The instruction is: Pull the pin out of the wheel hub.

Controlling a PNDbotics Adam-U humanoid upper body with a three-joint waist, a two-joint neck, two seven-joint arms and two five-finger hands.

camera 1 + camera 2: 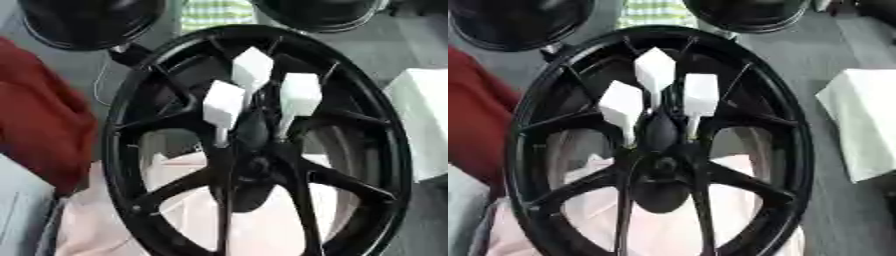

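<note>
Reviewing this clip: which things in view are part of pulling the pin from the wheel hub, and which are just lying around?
Belongs to the job:
black wheel
hub
three white-headed pins standing in the hub

Just lying about:
red cloth at left
white block at right
two dark round objects at the top
pale sheet under the wheel

No robot hand is in view.

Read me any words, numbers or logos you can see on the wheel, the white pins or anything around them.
None can be read. The black wheel shows no marking, the white-headed pins are blank, and the white block at the right is plain. No robot hand shows.
</note>
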